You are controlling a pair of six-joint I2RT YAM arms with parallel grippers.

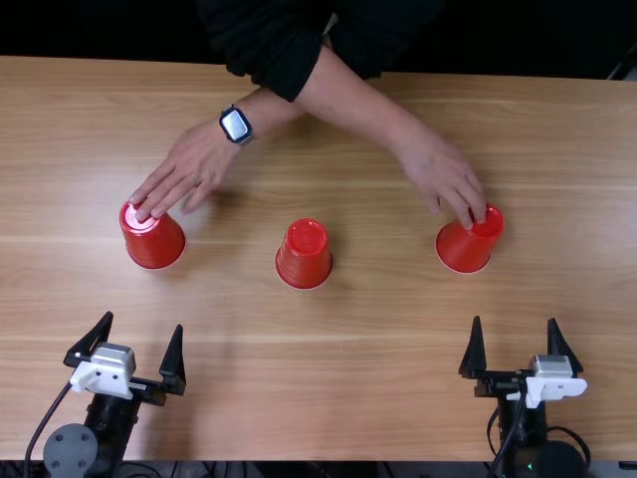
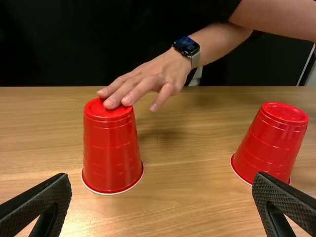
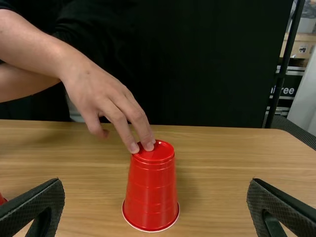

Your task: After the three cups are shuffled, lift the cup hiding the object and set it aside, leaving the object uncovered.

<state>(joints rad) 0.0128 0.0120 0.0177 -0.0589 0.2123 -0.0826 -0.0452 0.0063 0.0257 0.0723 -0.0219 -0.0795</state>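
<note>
Both grippers sit nearest, at the table's near edge: the left gripper (image 1: 140, 327) and the right gripper (image 1: 514, 324) each have their two black fingers spread wide apart and grip nothing, well short of the cups. Beyond them stretches the light brown wooden table (image 1: 318, 383). A person's forearms (image 1: 328, 85) come in from the far side and cross over each other above it. Three red cups stand upside down in a row, apart from one another: the left cup (image 1: 152, 237), the middle cup (image 1: 304, 254) and the right cup (image 1: 470, 242). One hand (image 1: 184, 171) rests its fingertips on top of the left cup, and the other hand (image 1: 445, 179) touches the top of the right cup; the middle cup stands untouched. A wristwatch (image 1: 236, 124) sits on the wrist of the hand at the left cup.
</note>
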